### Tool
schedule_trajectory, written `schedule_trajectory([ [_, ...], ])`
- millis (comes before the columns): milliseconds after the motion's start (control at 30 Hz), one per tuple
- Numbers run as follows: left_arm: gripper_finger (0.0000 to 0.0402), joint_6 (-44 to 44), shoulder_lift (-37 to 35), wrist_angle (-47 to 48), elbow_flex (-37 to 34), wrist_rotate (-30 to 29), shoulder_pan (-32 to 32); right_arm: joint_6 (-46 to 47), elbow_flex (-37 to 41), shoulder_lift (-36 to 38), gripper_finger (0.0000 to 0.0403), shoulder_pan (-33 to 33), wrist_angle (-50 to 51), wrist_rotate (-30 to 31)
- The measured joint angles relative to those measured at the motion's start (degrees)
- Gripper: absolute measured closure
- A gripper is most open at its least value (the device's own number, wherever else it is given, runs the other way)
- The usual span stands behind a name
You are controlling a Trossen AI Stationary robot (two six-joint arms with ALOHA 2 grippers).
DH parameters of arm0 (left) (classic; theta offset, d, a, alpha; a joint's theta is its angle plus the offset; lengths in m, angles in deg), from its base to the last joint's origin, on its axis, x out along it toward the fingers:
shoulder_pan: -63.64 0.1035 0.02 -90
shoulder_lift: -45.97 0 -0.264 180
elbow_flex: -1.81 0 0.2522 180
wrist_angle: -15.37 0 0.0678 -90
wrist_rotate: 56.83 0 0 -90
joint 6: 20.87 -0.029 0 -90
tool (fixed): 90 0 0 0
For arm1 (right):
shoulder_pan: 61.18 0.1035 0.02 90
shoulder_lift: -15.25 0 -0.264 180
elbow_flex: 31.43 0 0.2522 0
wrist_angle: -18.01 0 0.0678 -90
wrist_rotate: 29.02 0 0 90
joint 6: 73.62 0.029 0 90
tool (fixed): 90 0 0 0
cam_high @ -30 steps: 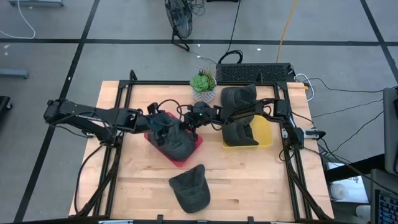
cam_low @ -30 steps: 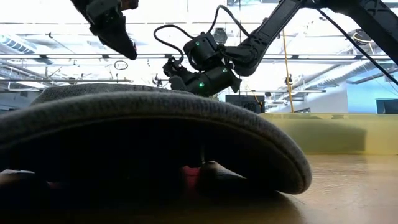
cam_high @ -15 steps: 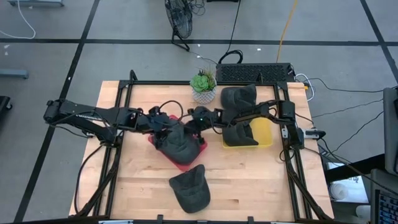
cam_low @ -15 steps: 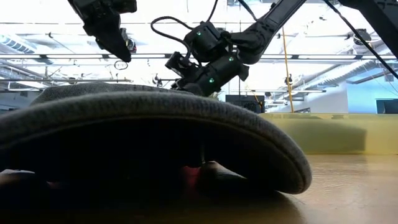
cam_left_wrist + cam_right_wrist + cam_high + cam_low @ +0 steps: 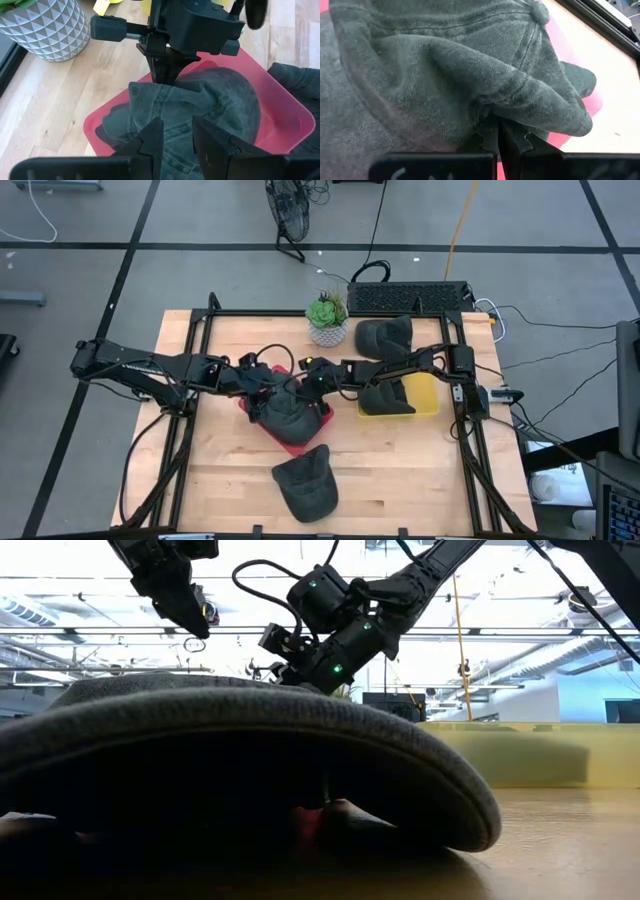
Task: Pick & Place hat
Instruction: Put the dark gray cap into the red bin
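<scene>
Right hand (image 5: 303,377), high view: clamped on a pinch of the grey hat (image 5: 289,411) lying in the red tray (image 5: 318,416) mid-worktop (image 5: 400,470); left hand (image 5: 262,383) poised beside it, fingers parted, holding nothing. Low view: a 2nd hat (image 5: 240,760) fills the foreground. Left wrist view: denim crown crumpled, evidently soft and light. Right wrist view: fingers (image 5: 492,140) closed on a fold; a seam or the stiffer brim would probably give surer purchase.

A small green succulent in a white patterned pot (image 5: 327,321) stands at the far edge of the wooden worktop (image 5: 400,470), near a black keyboard (image 5: 410,297).
</scene>
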Motion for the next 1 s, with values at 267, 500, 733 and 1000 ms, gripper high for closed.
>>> schedule_trajectory([
  [267,0.0293,-0.17,0.00,-0.04,0.00,-0.04,0.00,3.77,-0.03,-0.21,0.0403,-0.57,-1.31,-1.13],
  [500,0.0293,-0.20,0.00,-0.02,0.00,-0.04,-0.13,4.10,0.12,3.47,0.0403,-0.55,-0.55,0.25],
  [733,0.0293,-0.28,0.00,0.18,0.00,0.02,-1.17,5.39,0.12,5.65,0.0403,-0.50,2.10,0.21],
  [1000,0.0293,0.10,0.00,6.77,-0.02,0.82,-4.02,8.83,0.10,8.89,0.0403,-0.59,7.10,0.14],
])
